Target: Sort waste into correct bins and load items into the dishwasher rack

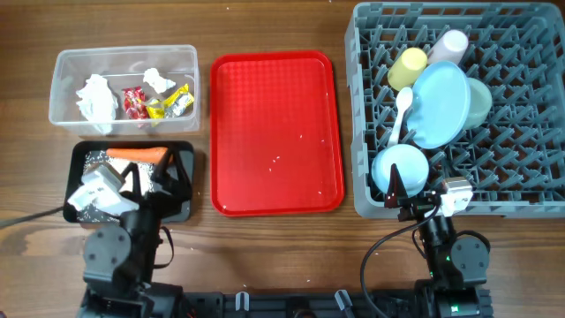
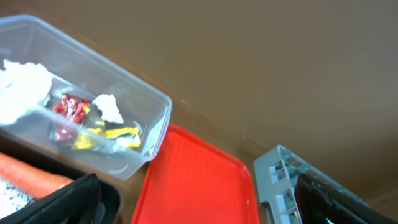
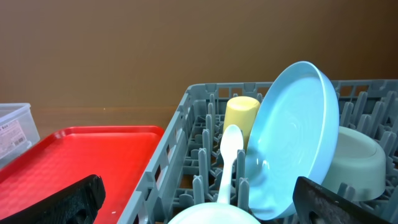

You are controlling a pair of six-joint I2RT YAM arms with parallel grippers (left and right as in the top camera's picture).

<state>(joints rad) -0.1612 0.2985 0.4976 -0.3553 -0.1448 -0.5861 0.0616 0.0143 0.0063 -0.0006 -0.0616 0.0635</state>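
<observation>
Left and right jaws stand spread, empty; the label on the clear tub is unreadable.

Looks like a robot lab bench staged as a mock kitchen. Plain wooden table, with the left arm and right arm mounted at its near edge and a black cable trailing over the wood. Props sit in a tidy row: tub and black tray by the left edge, red tray mid-table, rack at the right edge (catering-style grey crate). Wrist views show only plain brown behind.
</observation>
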